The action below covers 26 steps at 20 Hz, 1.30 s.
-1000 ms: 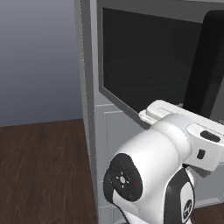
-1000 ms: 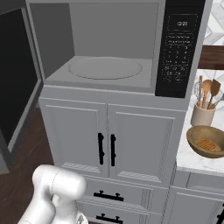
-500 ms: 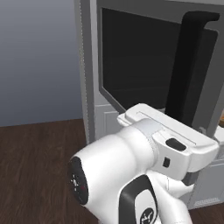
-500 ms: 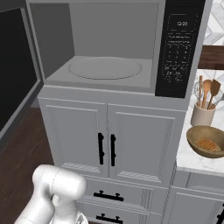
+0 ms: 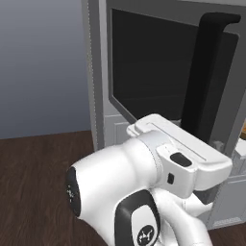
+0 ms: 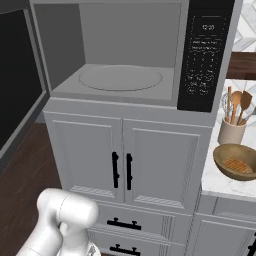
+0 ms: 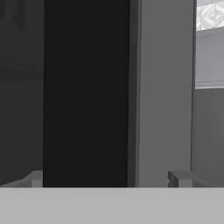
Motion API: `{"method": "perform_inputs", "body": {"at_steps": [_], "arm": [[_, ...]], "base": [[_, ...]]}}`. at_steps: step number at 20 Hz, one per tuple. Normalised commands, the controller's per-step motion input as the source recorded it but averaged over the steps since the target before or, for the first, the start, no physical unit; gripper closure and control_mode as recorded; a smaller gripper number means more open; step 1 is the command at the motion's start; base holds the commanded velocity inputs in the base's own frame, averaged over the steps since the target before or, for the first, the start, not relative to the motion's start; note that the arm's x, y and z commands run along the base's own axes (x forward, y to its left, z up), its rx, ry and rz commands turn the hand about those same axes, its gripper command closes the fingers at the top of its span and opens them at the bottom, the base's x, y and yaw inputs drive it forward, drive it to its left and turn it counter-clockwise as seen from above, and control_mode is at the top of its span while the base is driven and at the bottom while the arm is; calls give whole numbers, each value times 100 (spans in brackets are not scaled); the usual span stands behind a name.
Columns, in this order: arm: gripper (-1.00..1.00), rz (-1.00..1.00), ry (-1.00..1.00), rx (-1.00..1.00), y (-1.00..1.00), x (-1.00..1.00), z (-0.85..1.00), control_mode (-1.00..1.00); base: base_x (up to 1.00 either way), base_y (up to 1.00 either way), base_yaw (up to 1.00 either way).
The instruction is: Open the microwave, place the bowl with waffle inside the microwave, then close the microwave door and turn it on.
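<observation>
Hand view shows you the gripper (image 7: 107,178) spread wide around the microwave door's (image 5: 144,62) black handle (image 7: 85,92); the bowl (image 6: 239,161) sits right of the microwave (image 6: 130,55).

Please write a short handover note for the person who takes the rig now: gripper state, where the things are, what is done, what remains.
Gripper: open, holds nothing, its tips on either side of the black bar handle of the microwave door.
Microwave: door is swung open to the left, cavity with its turntable shows.
Bowl with waffle: on the marble counter to the right, beside a utensil holder.
Done: door opened.
Left: put bowl inside, close door, turn on.
</observation>
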Motion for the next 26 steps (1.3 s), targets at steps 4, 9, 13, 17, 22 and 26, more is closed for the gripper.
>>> {"method": "perform_inputs", "body": {"at_steps": [4,9,13,17,22,26], "arm": [[-100,-42,0,0,15,14,-34,-100],[-100,-18,6,0,26,13,-14,-100],[-100,22,9,0,39,19,-12,-100],[-100,39,7,-2,29,10,-11,-100],[-100,16,-3,0,-9,-59,-1,-100],[-100,41,0,0,-27,-97,0,-100]], "base": [[0,0,0],[0,0,0],[0,0,0],[0,0,0],[0,0,0],[0,0,0]]}}
